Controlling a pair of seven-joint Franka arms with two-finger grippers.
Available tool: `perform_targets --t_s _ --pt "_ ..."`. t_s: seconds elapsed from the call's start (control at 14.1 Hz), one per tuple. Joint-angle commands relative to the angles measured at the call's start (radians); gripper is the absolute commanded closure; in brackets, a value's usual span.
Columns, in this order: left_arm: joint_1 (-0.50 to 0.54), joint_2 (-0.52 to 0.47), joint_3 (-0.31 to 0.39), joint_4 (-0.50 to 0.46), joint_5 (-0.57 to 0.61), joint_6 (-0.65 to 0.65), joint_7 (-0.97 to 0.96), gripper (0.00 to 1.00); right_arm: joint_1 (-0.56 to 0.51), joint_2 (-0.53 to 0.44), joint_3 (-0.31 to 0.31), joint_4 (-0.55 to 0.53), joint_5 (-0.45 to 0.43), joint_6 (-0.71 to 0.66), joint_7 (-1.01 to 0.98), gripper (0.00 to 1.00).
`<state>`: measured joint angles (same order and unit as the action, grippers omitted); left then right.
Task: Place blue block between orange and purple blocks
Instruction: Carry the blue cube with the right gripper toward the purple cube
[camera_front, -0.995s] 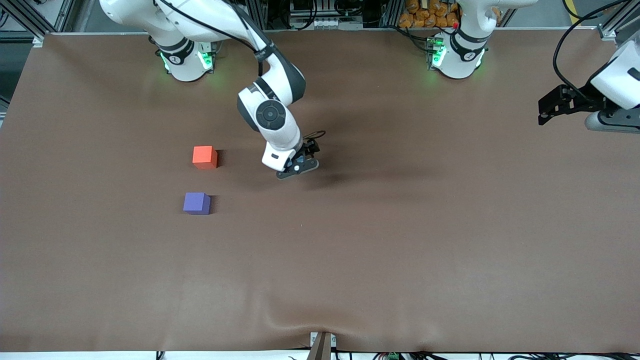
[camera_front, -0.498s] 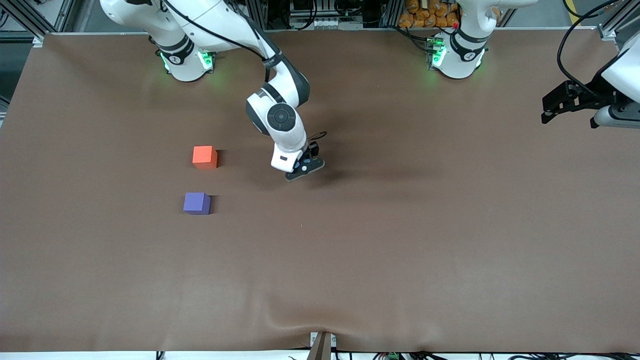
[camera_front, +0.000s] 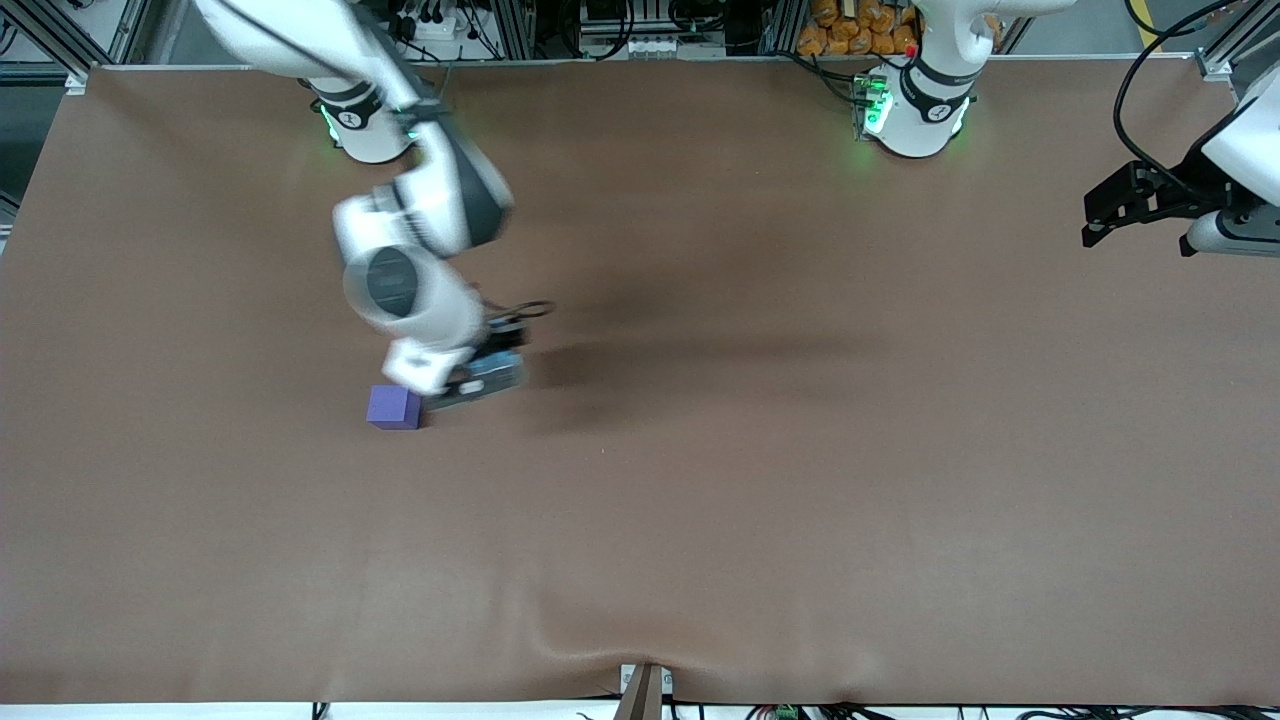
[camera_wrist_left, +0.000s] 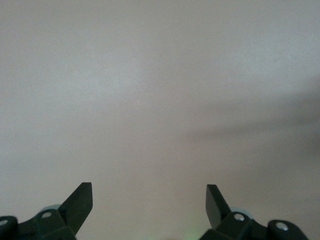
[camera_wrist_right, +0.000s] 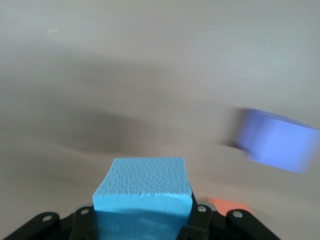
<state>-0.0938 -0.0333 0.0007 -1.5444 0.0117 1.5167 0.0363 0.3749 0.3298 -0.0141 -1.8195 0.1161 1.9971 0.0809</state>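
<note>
right wrist view: blue block (camera_wrist_right: 143, 195) clamped between the right gripper (camera_wrist_right: 142, 220) fingers, purple block (camera_wrist_right: 276, 141) smeared by motion near it, sliver of orange block (camera_wrist_right: 230, 205) peeking out just beside the held cube. front view: right gripper (camera_front: 470, 380) over the spot just beside the purple block (camera_front: 393, 407), toward the left arm's end of the table; orange block hidden under the arm there, blue block partly visible between the fingers. left gripper (camera_front: 1105, 215) parked out at its own end of the table, waiting; left wrist view shows left gripper (camera_wrist_left: 149, 202) spread wide over bare brown table cover (camera_wrist_left: 160, 90), holding nothing.

step in hand, by the look of it: carrying blue toward the gap. to do it well: kill the sideways speed before descending, centre over the gap between orange and purple, square the cube's faces to the neighbours, come straight down. gap looks tight for cube plus fingers, so best to keep the fingers on the faces that do not point at either neighbour. release only once blue sits flat on the cover, then lift straight up to avoid dragging purple.
</note>
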Motion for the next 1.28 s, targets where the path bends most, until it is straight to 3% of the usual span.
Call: perform_targets --t_s 0.0,0.43,0.57,1.21 --pt "0.008 0.003 -0.011 0.021 -0.015 -0.023 -0.004 0.0 -0.112 -0.09 0.022 -0.105 -0.009 -0.014 -0.007 1.0" --pt "0.008 0.004 -0.01 0.021 -0.015 -0.023 -0.004 0.0 -0.214 -0.161 0.022 -0.358 -0.007 0.199 0.017 1.0" --pt "0.008 0.003 -0.011 0.021 -0.016 -0.023 -0.004 0.0 -0.202 -0.153 0.023 -0.363 -0.007 0.219 0.1 1.0" --pt "0.008 0.004 -0.011 0.021 -0.015 -0.023 -0.004 0.0 -0.174 -0.081 0.023 -0.371 -0.038 0.334 0.094 1.0"
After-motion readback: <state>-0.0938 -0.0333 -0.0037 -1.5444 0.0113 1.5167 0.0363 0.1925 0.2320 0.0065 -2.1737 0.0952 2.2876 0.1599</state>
